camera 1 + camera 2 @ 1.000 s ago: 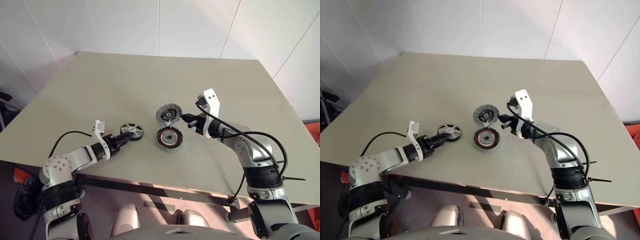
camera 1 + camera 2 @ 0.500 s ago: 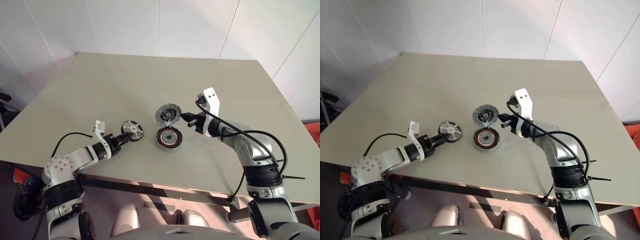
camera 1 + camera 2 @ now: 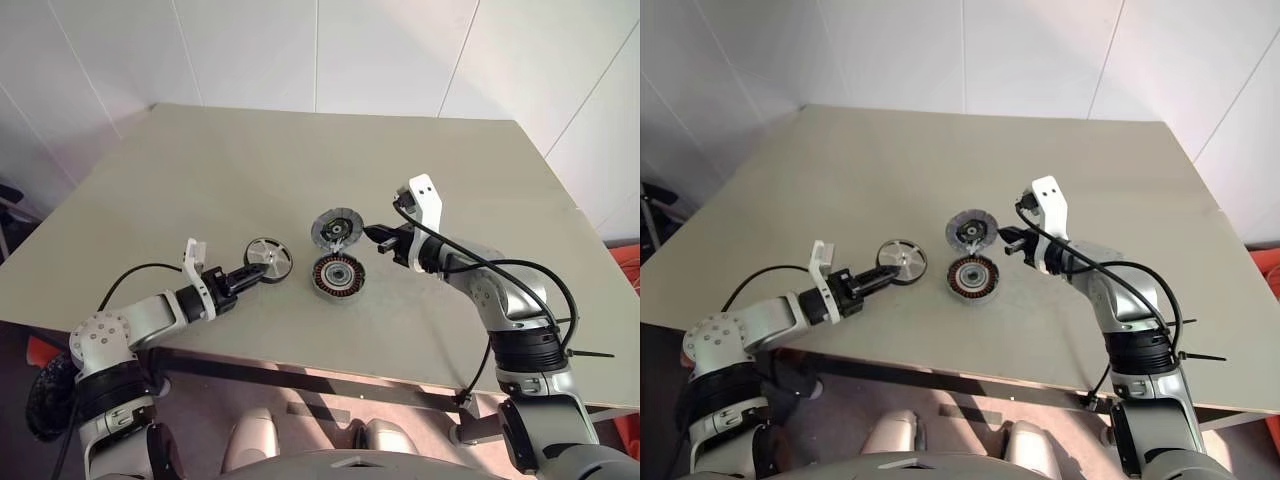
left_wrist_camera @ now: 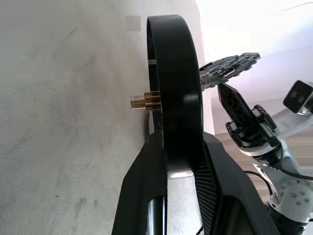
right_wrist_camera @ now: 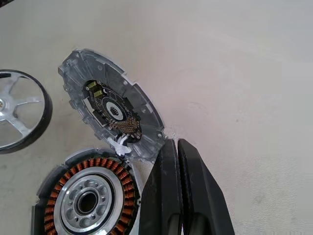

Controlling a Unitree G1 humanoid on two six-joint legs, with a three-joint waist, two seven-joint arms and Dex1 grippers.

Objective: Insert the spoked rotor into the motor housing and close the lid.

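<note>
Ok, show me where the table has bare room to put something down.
Bare: the far half of the table beyond the lid, and its right side past the right arm. Crowded: the near middle, where rotor, housing and lid cluster between both grippers.

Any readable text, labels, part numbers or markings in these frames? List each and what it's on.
None readable.
The lid: its dark centre carries small gold and white marks, too small to read as text.
The motor housing: no lettering visible on the copper winding ring or silver hub.
The spoked rotor: plain black rim and silver spokes, no markings.
The table is unmarked.
</note>
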